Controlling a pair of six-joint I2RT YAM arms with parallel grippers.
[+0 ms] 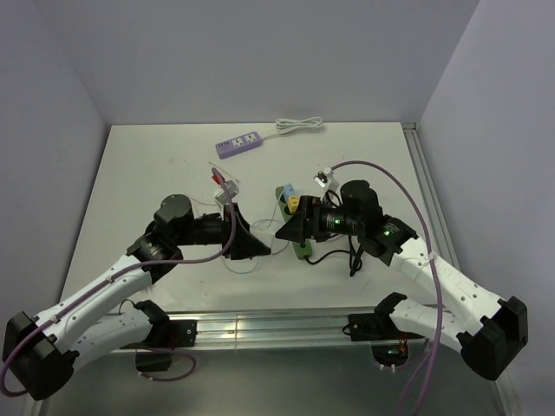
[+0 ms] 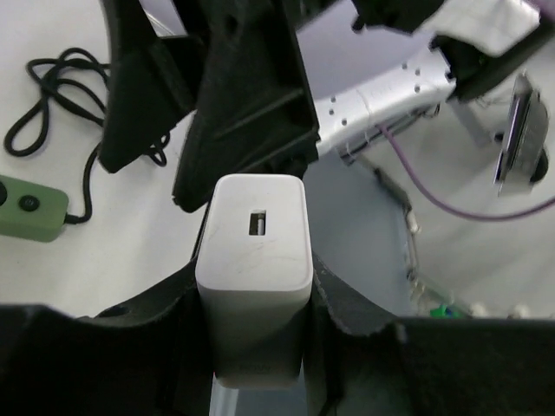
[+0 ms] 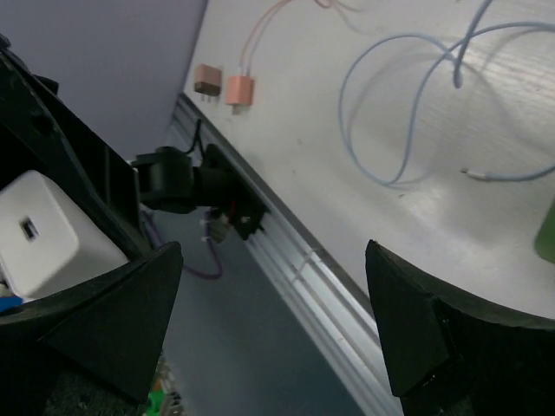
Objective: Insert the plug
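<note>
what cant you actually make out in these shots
- Prongs of the white charger: the left wrist view shows only its USB face; its own body and the left gripper hide the rest.
- Sockets of the green power strip: cut off by the left edge in the left wrist view, and mostly covered by the right gripper in the top view.
- Socket detail on the purple power strip: too small in the top view.

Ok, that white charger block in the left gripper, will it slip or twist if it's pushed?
The white charger looks like a rigid, smooth plastic shell, so it probably won't flex but may slide. The left gripper pinches its flat sides, which should resist twisting. Its compact boxy shape suggests it is fairly light.
</note>
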